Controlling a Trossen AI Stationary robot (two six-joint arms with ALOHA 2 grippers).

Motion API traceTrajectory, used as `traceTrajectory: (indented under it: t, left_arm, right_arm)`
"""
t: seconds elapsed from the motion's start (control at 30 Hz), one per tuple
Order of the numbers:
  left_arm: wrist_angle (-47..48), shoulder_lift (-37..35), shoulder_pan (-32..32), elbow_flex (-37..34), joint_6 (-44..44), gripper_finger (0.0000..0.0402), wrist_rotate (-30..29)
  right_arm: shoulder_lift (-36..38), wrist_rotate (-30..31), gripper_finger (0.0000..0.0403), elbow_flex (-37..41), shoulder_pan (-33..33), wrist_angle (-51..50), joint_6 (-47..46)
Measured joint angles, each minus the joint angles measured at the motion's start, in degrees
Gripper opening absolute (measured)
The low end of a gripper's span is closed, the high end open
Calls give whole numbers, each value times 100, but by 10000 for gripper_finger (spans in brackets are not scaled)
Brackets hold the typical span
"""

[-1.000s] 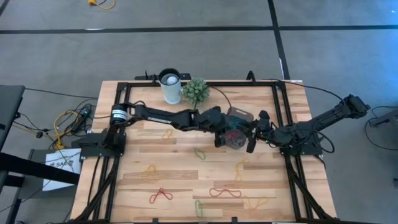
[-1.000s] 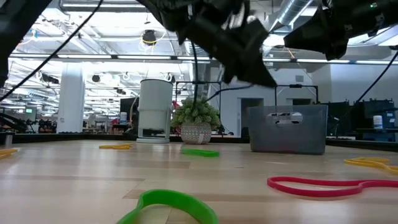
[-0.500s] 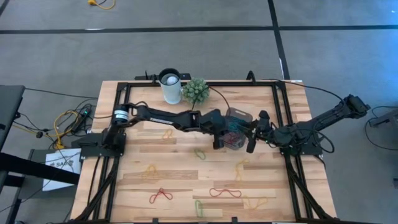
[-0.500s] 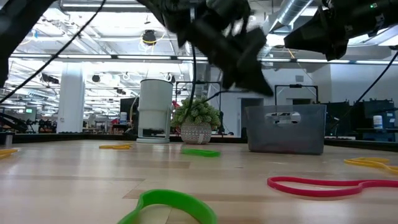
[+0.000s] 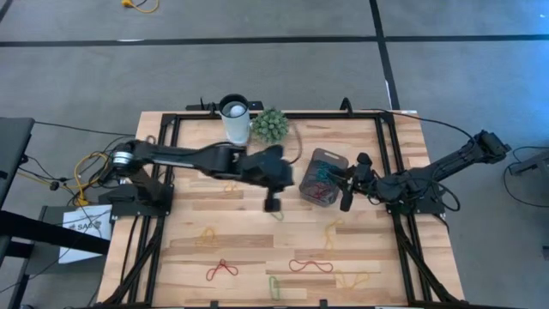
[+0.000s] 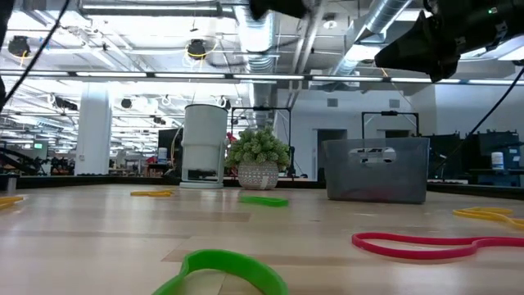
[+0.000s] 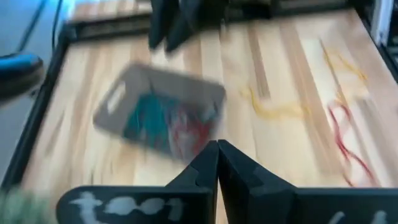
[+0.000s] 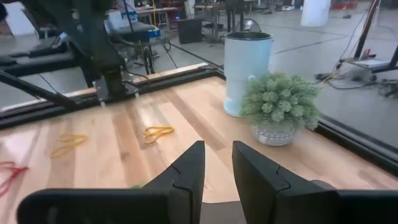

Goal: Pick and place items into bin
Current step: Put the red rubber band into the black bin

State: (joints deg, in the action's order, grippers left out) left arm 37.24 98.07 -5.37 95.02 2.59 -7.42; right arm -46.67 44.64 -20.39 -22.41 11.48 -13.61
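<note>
Translucent grey plastic bin (image 5: pixel 322 178): we count one
White cylindrical cup (image 5: pixel 234 118): one
Green spiky plant ball (image 5: pixel 269 125): one
Dark robot arms: two

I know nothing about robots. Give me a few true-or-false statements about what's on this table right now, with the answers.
1. The bin already has rubber bands inside. True.
2. The left claw grips a red rubber band. False: its fingers are shut with nothing visible between them.
3. The white cup stands beside the green plant ball at the table's far edge. True.
4. No rubber bands remain on the table. False: several still lie on the wood, including a red one near the front.
5. The right claw is clamped on the bin's rim. False: it is open, next to the bin.
</note>
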Motion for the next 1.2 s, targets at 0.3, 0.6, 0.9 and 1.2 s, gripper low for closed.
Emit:
traceTrajectory:
  t: [0.3, 0.6, 0.9, 1.2]
  left_arm:
    - [2204, -1095, -1600, -173, -1976, 0, -1740]
    - [3874, -866, -3773, -176, -5452, 0, -2639]
    - [4082, 136, -4909, -184, -6441, 4, -2238]
    - [4047, 811, -4845, -184, -6951, 62, -1634]
  right_arm:
    - [-54, -1074, 77, -1, -4, -11, -295]
    - [-57, -1075, 77, -1, -7, -5, -297]
    - [-57, -1075, 77, -1, -7, -32, -360]
    - [-57, -1047, 77, -1, -4, -34, -541]
